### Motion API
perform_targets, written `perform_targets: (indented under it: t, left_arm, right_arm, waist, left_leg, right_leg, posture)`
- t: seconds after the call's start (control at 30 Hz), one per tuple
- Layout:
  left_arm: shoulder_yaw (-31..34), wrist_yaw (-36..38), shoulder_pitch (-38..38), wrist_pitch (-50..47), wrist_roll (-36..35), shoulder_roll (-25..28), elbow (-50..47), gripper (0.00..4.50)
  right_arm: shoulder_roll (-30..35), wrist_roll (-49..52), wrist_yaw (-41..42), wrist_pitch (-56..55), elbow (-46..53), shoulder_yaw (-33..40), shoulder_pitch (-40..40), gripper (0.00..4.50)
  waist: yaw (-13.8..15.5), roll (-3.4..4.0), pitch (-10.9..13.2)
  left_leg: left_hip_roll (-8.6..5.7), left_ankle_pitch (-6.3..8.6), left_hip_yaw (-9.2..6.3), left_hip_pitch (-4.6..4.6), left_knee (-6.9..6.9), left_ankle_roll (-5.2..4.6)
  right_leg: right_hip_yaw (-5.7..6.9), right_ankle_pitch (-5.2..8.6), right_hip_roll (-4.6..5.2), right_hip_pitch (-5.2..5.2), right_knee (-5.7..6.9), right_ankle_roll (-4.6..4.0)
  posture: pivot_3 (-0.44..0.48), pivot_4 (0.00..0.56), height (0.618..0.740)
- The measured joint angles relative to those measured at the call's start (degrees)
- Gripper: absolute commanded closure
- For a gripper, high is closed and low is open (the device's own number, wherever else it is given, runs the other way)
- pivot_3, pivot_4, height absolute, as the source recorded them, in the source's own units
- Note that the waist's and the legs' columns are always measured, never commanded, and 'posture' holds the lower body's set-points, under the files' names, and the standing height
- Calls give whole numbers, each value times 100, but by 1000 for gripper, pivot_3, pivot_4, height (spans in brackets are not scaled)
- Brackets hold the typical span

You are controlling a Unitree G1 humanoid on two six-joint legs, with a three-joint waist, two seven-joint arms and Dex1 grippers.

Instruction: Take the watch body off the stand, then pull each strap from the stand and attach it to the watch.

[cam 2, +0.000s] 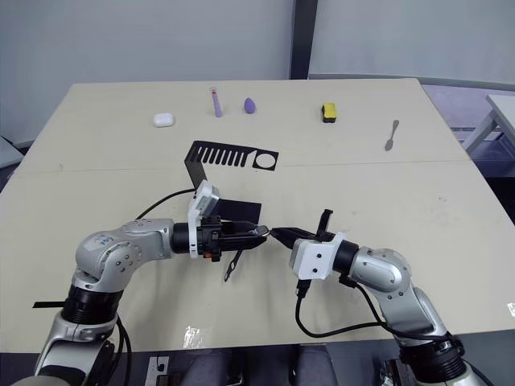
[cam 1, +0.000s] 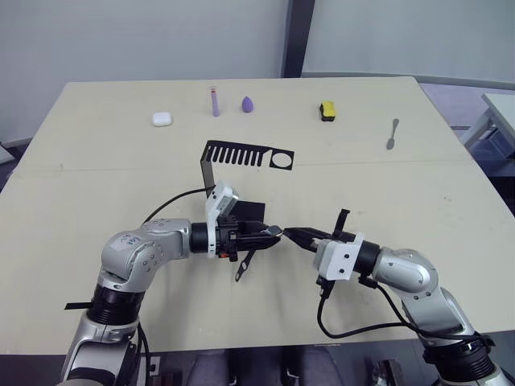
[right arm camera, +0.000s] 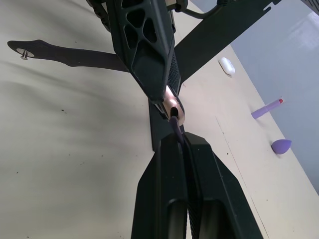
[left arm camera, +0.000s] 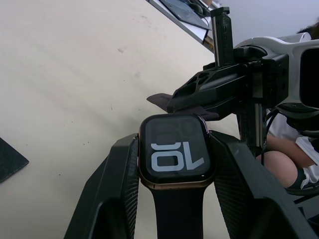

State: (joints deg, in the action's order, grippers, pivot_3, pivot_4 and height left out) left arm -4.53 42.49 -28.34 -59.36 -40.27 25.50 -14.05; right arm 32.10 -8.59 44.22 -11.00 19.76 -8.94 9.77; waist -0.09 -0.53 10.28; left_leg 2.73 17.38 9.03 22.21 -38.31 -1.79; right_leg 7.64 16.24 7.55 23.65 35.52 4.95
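The watch body (left arm camera: 174, 157), a black screen with white digits in a metallic rim, sits clamped between the fingers of my left gripper (cam 1: 273, 233) above the table's front middle. One dark strap (cam 1: 244, 267) hangs from the watch on the side near my left wrist. My right gripper (cam 1: 294, 236) faces the left one tip to tip, shut on the second strap (right arm camera: 175, 125). That strap's near end meets the edge of the watch body (right arm camera: 172, 107). The black stand (cam 1: 241, 153) is just behind, its comb slots bare.
Along the far edge lie a white case (cam 1: 162, 119), a lilac stick (cam 1: 215, 103), a purple egg-shaped piece (cam 1: 247, 104), a yellow-black block (cam 1: 327, 111) and a spoon (cam 1: 392, 134). The stand's flat foot (cam 1: 251, 212) lies right behind my left gripper.
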Motion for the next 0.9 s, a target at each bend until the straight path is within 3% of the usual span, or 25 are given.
perform_targets:
  t: [0.9]
  left_arm:
    - [-33,-440,158,-24,39,-164,-144,2893]
  right_arm:
    - [-22,-249,-48,246,1,-96,21,4500]
  waist:
    - [-1,0,0]
  left_leg:
    - [0,0,0,0,0,0]
  right_leg:
    - [0,0,0,0,0,0]
  posture:
    - [0,150,740]
